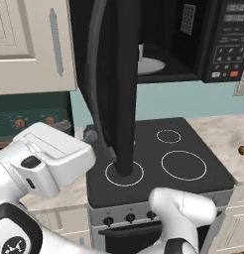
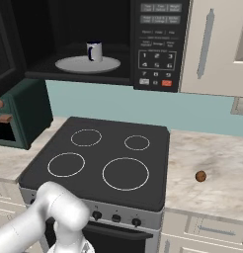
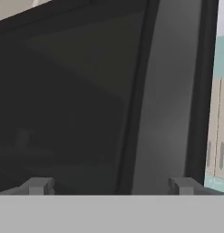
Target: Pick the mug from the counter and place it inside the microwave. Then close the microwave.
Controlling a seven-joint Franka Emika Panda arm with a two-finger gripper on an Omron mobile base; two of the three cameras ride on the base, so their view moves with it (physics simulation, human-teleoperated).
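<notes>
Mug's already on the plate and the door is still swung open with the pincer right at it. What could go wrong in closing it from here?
1. The open pincer faces the door without gripping it; a glancing push may slide off the smooth panel.
2. The door hangs far out over the stovetop, so one short push may leave the microwave ajar.
3. A hard slam might jolt the mug on its plate.

Open microwave door (image 1: 116, 84) is hiding most of the mug (image 1: 141, 51) in the left base view. Tool (image 3: 111, 186) fingertips are getting cut off at the hand view's bottom. Keypad (image 2: 157, 54) labels are too small to read.
</notes>
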